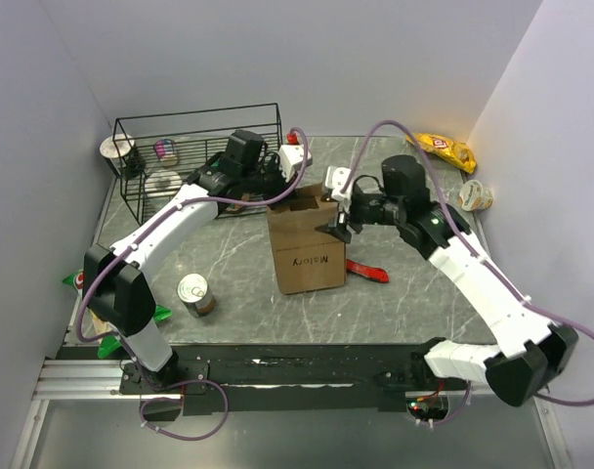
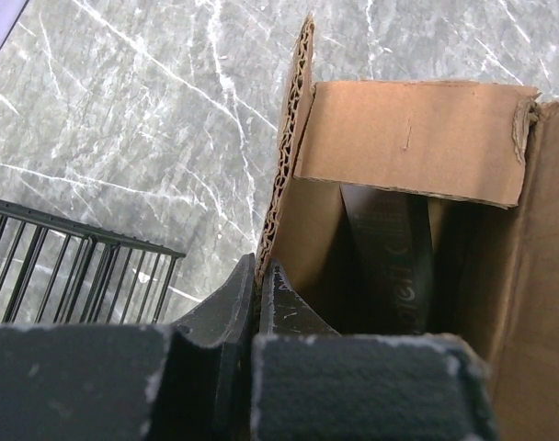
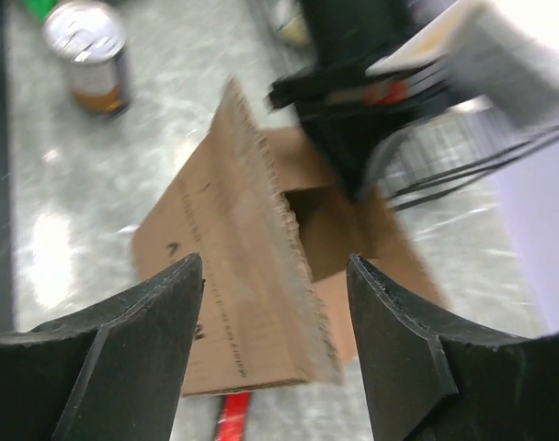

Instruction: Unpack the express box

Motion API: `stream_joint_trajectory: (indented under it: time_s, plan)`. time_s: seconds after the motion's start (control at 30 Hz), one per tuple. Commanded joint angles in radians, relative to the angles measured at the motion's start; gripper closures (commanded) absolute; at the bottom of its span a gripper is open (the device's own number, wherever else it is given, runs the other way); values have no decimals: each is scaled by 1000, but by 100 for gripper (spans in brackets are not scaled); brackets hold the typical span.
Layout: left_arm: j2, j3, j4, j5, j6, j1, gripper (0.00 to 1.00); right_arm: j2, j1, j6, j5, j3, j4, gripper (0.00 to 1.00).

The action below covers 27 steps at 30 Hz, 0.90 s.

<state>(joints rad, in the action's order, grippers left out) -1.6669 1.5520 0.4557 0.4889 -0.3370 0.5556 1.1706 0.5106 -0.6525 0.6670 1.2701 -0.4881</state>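
The express box (image 1: 305, 249), a brown cardboard carton, stands upright mid-table with its top open. My left gripper (image 1: 280, 189) is shut on the box's back-left wall. In the left wrist view the fingertips (image 2: 270, 280) pinch the corrugated edge (image 2: 293, 119), and a dark item (image 2: 390, 248) shows inside the box. My right gripper (image 1: 338, 225) is open at the box's upper right edge. In the right wrist view its fingers (image 3: 160, 312) straddle the box's near wall (image 3: 233, 303) without touching it.
A black wire basket (image 1: 194, 156) holding small items stands at the back left. A tin can (image 1: 194, 293) stands front left of the box, and also shows in the right wrist view (image 3: 91, 50). A red-handled tool (image 1: 367, 271) lies right of the box. A yellow snack bag (image 1: 445, 149) and a cup (image 1: 475, 195) lie at the far right.
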Motion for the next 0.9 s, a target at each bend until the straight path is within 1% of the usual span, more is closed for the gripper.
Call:
stream_joint_trajectory:
  time_s: [0.0, 0.07, 0.1, 0.13, 0.17, 0.2, 0.23, 0.27, 0.3, 0.33, 0.37, 0.4, 0.43, 0.47, 0.5, 0.53, 0.57, 0.6, 0.63, 0.67, 0.77, 0.8, 0.83, 0.87]
  plan:
    - [55, 20, -26, 22, 6, 4, 99, 61, 2, -56, 69, 40, -109, 29]
    - [56, 14, -26, 30, 19, 4, 99, 78, 2, -99, 72, 43, -141, 31]
    - [56, 11, -26, 33, 26, 3, 99, 75, 6, -119, 65, 34, -145, 37]
    - [56, 10, -23, 49, 29, -2, 99, 70, 14, -142, 21, 19, -138, 41]
    - [56, 10, -20, 54, 35, -3, 99, 43, 22, -160, -3, 0, -117, 49]
    - [55, 10, -19, 57, 39, -3, 99, 20, 46, -180, -33, -59, -90, 67]
    - [55, 11, -17, 66, 47, -6, 99, -12, 61, -218, -115, -107, -52, 75]
    - [52, 14, -17, 79, 79, -20, 99, -93, 74, -252, -142, -161, 45, 81]
    - [49, 19, -15, 101, 105, -32, 99, -142, 89, -287, -173, -290, 106, 91]
    - [44, 25, -17, 128, 133, -49, 99, -191, 115, -361, -196, -360, 164, 96]
    - [38, 26, -18, 230, 191, -90, 99, -278, 127, -404, -226, -427, 224, 99]
    - [38, 25, -40, 302, 222, -115, 99, -316, 134, -442, -231, -539, 306, 100]
    - [36, 8, -58, 380, 254, -138, 99, -342, 137, -479, -234, -579, 340, 100]
    - [35, -4, -83, 551, 318, -173, 99, -367, 137, -489, -241, -606, 350, 100]
    - [35, -16, -109, 609, 372, -184, 99, -367, 137, -498, -241, -618, 314, 100]
    - [39, -50, -188, 664, 415, -190, 99, -364, 137, -503, -245, -615, 295, 100]
    - [47, -73, -246, 703, 529, -200, 99, -352, 138, -498, -247, -612, 283, 100]
    - [52, -96, -308, 750, 588, -201, 99, -344, 137, -492, -256, -606, 273, 98]
    - [53, -136, -424, 767, 637, -201, 99, -339, 137, -478, -257, -601, 264, 96]
    - [47, -147, -448, 780, 706, -200, 99, -327, 137, -475, -256, -598, 250, 94]
    - [33, -141, -480, 780, 731, -200, 99, -281, 137, -460, -242, -548, 148, 74]
    - [32, -135, -476, 774, 727, -200, 99, -269, 134, -447, -247, -511, 120, 62]
    - [27, -106, -459, 761, 713, -200, 99, -255, 132, -396, -265, -494, 100, 57]
    - [18, -84, -380, 749, 664, -200, 99, -235, 129, -374, -270, -473, 62, 51]
